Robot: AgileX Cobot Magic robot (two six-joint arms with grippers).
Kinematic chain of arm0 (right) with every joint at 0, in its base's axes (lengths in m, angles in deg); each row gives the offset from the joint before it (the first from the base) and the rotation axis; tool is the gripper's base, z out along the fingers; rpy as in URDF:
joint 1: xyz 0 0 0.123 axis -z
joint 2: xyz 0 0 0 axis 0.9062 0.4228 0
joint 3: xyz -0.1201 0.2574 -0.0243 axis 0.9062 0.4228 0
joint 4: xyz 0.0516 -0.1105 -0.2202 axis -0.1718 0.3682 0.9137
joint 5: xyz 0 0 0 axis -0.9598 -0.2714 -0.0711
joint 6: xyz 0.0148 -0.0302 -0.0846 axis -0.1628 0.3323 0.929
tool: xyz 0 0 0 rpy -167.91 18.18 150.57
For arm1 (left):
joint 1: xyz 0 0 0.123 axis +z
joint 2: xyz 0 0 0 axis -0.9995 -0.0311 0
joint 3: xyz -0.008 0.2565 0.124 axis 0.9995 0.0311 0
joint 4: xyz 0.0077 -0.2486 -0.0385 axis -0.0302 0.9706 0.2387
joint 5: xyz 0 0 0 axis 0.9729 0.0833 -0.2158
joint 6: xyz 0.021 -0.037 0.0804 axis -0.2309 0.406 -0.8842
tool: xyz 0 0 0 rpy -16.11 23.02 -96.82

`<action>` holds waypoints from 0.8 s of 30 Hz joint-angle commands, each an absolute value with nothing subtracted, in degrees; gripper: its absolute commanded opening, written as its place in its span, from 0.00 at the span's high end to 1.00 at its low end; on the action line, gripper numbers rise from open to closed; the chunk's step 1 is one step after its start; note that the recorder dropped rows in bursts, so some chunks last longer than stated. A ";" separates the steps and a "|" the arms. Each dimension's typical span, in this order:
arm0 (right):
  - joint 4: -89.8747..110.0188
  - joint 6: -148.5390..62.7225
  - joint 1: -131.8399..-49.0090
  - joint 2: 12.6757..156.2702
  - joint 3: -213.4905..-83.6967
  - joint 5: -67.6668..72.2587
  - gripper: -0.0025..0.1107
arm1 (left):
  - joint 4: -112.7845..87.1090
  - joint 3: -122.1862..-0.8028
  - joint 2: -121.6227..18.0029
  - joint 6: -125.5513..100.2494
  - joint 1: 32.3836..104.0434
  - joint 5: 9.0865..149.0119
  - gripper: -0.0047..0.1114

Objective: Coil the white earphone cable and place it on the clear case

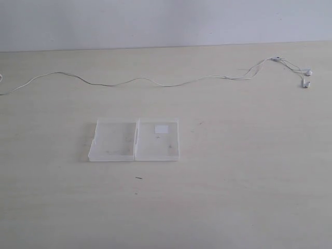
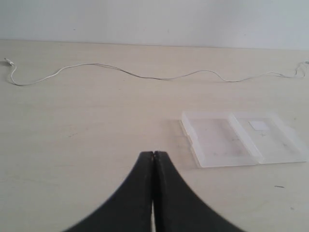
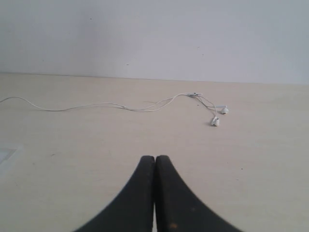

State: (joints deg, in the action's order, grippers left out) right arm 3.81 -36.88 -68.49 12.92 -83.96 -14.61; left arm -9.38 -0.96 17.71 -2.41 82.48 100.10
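Note:
The white earphone cable (image 1: 155, 83) lies stretched out in loose waves across the far part of the table, from the left edge to two earbuds (image 1: 306, 78) at the far right. The clear case (image 1: 135, 140) lies open and flat near the middle, its right half bearing a small white label (image 1: 162, 129). Neither arm shows in the exterior view. My left gripper (image 2: 153, 153) is shut and empty above bare table, with the case (image 2: 241, 140) ahead to one side and the cable (image 2: 159, 77) farther off. My right gripper (image 3: 155, 157) is shut and empty, short of the earbuds (image 3: 216, 121).
The pale wooden table (image 1: 249, 197) ends at a plain white wall (image 1: 166, 21) behind the cable. A tiny dark speck (image 1: 139, 178) lies in front of the case. The cable's plug end (image 2: 7, 61) rests near the table's far left.

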 commanded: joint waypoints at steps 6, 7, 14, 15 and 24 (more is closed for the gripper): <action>3.93 -36.81 -68.16 12.68 -83.70 -14.15 0.98 | -9.45 -0.80 18.00 -4.32 82.52 99.38 0.96; 3.93 -36.81 -68.16 12.68 -83.70 -14.15 0.98 | -9.45 -0.80 18.00 -4.32 82.52 99.38 0.96; 3.93 -36.81 -68.16 12.68 -83.70 -14.15 0.98 | -9.45 -0.80 18.00 -4.32 82.52 99.38 0.96; 3.93 -36.81 -68.16 12.68 -83.70 -14.15 0.98 | -9.45 -0.80 18.00 -4.32 82.52 99.38 0.96; 3.93 -36.81 -68.16 12.68 -83.70 -14.15 0.98 | -9.45 -0.80 18.00 -4.44 82.52 99.38 0.96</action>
